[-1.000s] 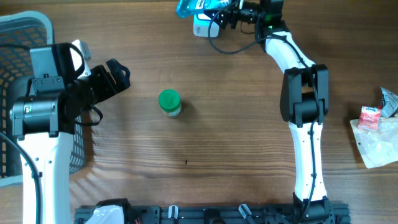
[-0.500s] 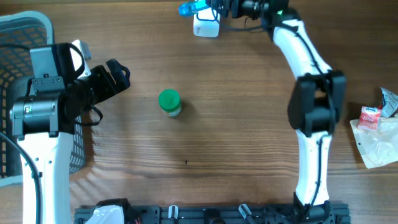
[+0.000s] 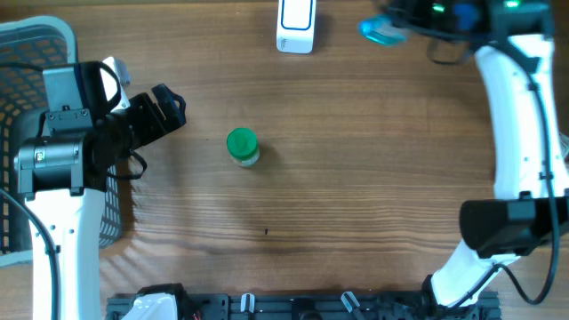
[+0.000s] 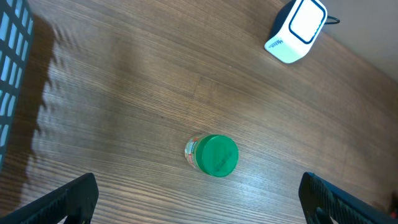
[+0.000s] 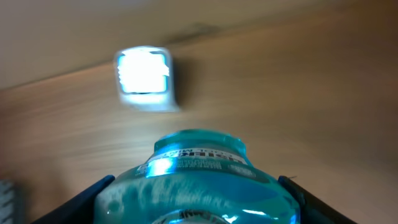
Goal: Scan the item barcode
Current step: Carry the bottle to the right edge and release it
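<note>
Overhead view: a white barcode scanner (image 3: 295, 25) stands at the 12 o'clock edge of the wooden table (image 3: 356, 178). The right gripper (image 3: 400, 22), at 1 o'clock, has its jaws pinching a translucent blue bottle (image 3: 380, 30), which is held above the table to the 3 o'clock side of the scanner and apart from it. A green-lidded jar (image 3: 242, 147) stands upright near the centre of the table. The left gripper (image 3: 166, 108) hangs at 9 o'clock, jaws spread, nothing between them, well apart from the jar. A grey basket (image 3: 22, 53) occupies the 9 to 10 o'clock edge. Left wrist view: the jar (image 4: 212, 155) lies at 6 o'clock of centre between the two spread fingers (image 4: 68, 200), and the scanner (image 4: 295, 30) sits at 1 o'clock. Right wrist view (blurred): the bottle (image 5: 199, 177) fills the 6 o'clock half, clamped on both sides by the fingers (image 5: 93, 194); the scanner (image 5: 144, 78) appears at 11 o'clock, its lit face pale.
</note>
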`<state>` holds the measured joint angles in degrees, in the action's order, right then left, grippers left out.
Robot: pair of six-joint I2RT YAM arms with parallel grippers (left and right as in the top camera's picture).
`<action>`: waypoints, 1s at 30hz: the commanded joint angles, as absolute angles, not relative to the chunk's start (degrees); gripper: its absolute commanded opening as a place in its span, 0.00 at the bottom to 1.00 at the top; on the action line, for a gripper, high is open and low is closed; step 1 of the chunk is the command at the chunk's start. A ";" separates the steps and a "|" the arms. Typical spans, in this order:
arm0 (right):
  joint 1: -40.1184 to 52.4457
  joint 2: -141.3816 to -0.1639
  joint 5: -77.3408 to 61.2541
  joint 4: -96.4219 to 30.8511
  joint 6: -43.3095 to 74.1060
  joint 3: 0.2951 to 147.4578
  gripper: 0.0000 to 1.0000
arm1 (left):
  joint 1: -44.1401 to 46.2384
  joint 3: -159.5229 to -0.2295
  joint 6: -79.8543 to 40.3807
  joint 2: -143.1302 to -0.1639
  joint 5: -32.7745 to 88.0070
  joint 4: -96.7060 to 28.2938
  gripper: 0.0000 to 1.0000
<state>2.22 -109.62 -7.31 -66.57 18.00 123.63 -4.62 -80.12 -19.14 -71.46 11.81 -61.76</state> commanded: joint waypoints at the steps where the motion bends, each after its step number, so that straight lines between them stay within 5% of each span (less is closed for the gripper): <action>1: -3.73 -109.45 9.76 -71.70 23.62 123.57 0.62 | -5.04 -80.95 -18.41 -71.26 11.90 -61.78 1.00; 10: -14.41 -113.03 18.44 -69.38 24.05 119.07 0.68 | -5.04 -80.97 -18.39 -71.26 11.90 -61.78 1.00; 30: -34.81 -128.09 8.40 -62.52 22.59 118.41 0.72 | -5.04 -80.97 -18.39 -71.26 11.90 -61.78 1.00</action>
<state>-33.67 -128.16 9.82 -63.57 23.35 117.84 -4.62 -80.12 -19.14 -71.46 11.84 -61.76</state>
